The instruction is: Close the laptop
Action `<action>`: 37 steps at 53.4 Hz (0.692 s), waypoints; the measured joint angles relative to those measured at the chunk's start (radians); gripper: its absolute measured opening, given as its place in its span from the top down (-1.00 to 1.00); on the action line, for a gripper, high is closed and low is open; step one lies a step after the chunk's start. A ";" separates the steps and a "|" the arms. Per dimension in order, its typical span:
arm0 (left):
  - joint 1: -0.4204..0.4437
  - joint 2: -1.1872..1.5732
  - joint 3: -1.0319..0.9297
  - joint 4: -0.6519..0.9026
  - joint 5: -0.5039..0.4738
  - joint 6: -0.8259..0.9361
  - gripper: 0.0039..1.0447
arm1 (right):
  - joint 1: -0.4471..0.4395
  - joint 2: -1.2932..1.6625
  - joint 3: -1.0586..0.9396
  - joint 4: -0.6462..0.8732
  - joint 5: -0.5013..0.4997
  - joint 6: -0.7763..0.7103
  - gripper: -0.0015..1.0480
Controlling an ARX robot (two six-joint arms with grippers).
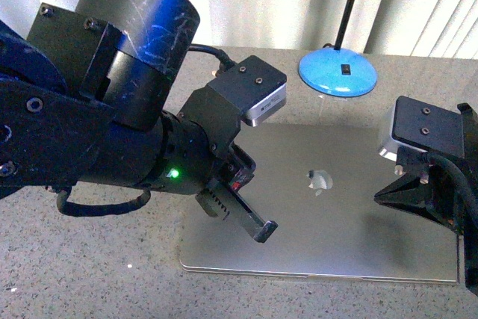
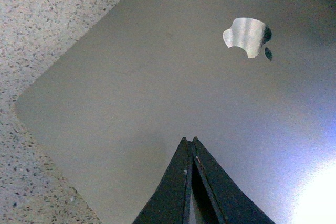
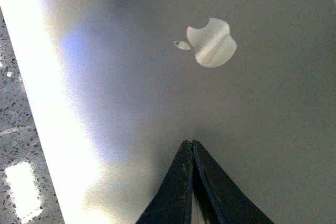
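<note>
The silver-grey laptop [image 1: 351, 222] lies flat and shut on the speckled table, its lid up with the apple logo [image 1: 320, 180] showing. My left gripper [image 1: 263, 231] is shut and empty, hanging just above the lid's left part. My right gripper [image 1: 379, 198] is shut and empty over the lid's right part. In the left wrist view the shut tips [image 2: 189, 140] point at the bare lid [image 2: 136, 87] below the logo [image 2: 247, 36]. In the right wrist view the shut tips [image 3: 189, 142] hover over the lid [image 3: 262, 108] near the logo [image 3: 212, 43].
A blue lamp base [image 1: 337, 71] with a thin black pole [image 1: 349, 4] stands behind the laptop. The speckled grey table [image 1: 89, 267] runs to the left and front. White curtains hang at the back. The table [image 2: 37, 19] shows beside the lid's corner.
</note>
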 joint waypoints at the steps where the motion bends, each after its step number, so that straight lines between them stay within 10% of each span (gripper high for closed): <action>1: 0.001 0.003 -0.001 0.003 0.000 0.000 0.94 | 0.000 0.003 0.000 0.001 0.000 0.000 0.94; 37: 0.103 -0.034 -0.073 0.171 0.051 -0.166 0.94 | -0.003 -0.058 -0.033 0.253 0.021 0.215 0.94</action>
